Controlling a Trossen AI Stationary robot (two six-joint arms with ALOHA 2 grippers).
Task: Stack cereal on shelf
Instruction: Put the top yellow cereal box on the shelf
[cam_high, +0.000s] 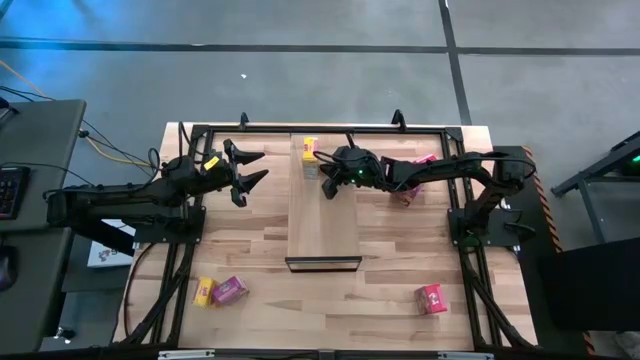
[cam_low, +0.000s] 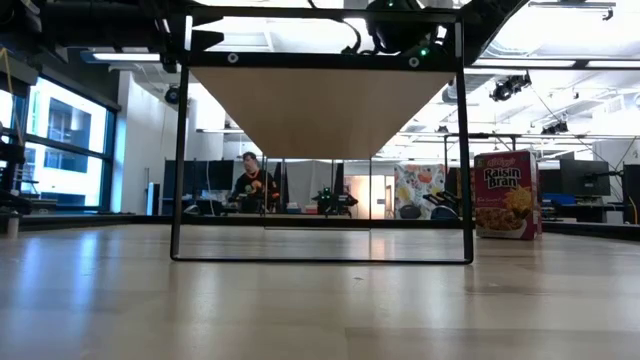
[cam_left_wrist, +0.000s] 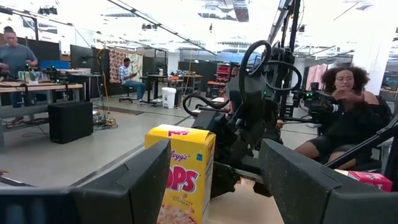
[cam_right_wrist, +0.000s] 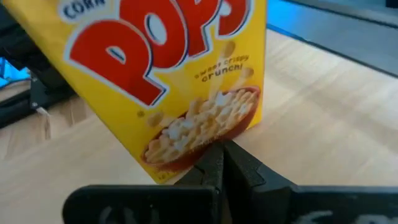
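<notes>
Butcher-block desk (cam_high: 390, 290) is spanned by a black frame, with the pale shelf (cam_high: 322, 215) set along its middle. At the shelf's far end a yellow cereal box (cam_high: 309, 150) is stood upright. The right gripper (cam_high: 328, 186) is held over the shelf just beside that box, its fingers pressed together on nothing. The left gripper (cam_high: 253, 167) is held open beside the shelf. Other cereal boxes are left on the desk: yellow (cam_high: 204, 291), pink (cam_high: 230, 291) and red (cam_high: 431, 298).

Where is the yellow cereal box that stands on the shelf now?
In the high view, the yellow cereal box stands at the far end of the shelf, with the right hand just beside it.
</notes>
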